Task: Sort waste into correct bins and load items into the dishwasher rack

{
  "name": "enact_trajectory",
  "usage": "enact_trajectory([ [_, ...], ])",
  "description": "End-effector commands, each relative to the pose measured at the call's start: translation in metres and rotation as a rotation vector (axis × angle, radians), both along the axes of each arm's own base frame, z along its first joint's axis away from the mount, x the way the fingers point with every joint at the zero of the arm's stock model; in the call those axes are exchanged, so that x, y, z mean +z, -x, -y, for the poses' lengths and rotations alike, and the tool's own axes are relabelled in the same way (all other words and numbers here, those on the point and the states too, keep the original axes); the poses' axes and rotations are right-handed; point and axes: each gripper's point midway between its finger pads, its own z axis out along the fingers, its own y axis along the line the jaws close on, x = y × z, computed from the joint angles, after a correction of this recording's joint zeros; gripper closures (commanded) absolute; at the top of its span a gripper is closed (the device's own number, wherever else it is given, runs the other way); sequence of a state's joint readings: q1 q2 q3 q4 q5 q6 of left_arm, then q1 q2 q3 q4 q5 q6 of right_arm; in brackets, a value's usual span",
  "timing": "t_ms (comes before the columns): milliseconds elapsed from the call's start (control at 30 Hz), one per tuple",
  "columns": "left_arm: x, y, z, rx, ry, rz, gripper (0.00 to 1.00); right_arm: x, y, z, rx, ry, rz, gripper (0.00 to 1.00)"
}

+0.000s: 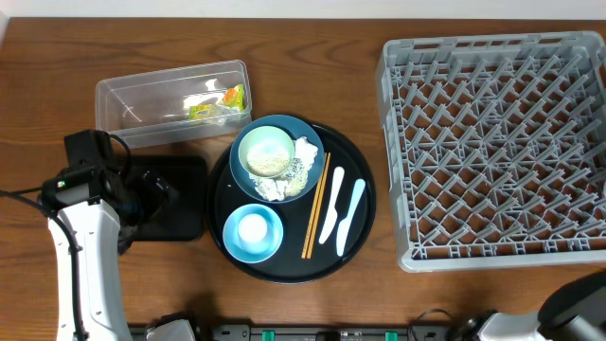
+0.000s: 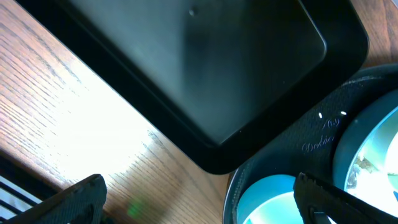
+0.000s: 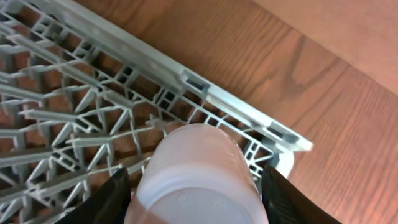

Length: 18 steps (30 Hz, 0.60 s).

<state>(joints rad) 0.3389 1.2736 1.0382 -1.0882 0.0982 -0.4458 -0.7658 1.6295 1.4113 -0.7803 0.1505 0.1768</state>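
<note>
The grey dishwasher rack fills the right side and holds nothing I can see. My right gripper is shut on a white cup, held over the rack's corner. On the round black tray lie a dark blue plate with a pale green bowl and tissue scraps, a light blue bowl, two orange chopsticks and two white utensils. My left gripper is open over the black bin.
The clear tub at the back left holds a yellow-green wrapper. The shallow black bin lies in front of it, partly under my left arm. The right arm shows only at the bottom right corner.
</note>
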Motion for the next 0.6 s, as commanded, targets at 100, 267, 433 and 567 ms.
enact_trajectory([
  [100, -0.002, 0.004, -0.001, 0.014, 0.002, -0.014, 0.03, -0.030, -0.002, 0.009, -0.016, -0.036, -0.044, 0.63],
  [267, -0.002, 0.004, -0.001, 0.014, 0.002, -0.014, 0.04, -0.047, 0.001, 0.015, -0.035, -0.041, -0.094, 0.63],
  [433, -0.002, 0.004, -0.001, 0.014, 0.002, -0.013, 0.03, -0.053, 0.001, 0.015, -0.036, -0.052, -0.104, 0.59],
  [567, -0.002, 0.004, -0.001, 0.014, 0.002, -0.013, 0.03, -0.054, -0.002, 0.012, -0.023, -0.070, -0.089, 0.01],
])
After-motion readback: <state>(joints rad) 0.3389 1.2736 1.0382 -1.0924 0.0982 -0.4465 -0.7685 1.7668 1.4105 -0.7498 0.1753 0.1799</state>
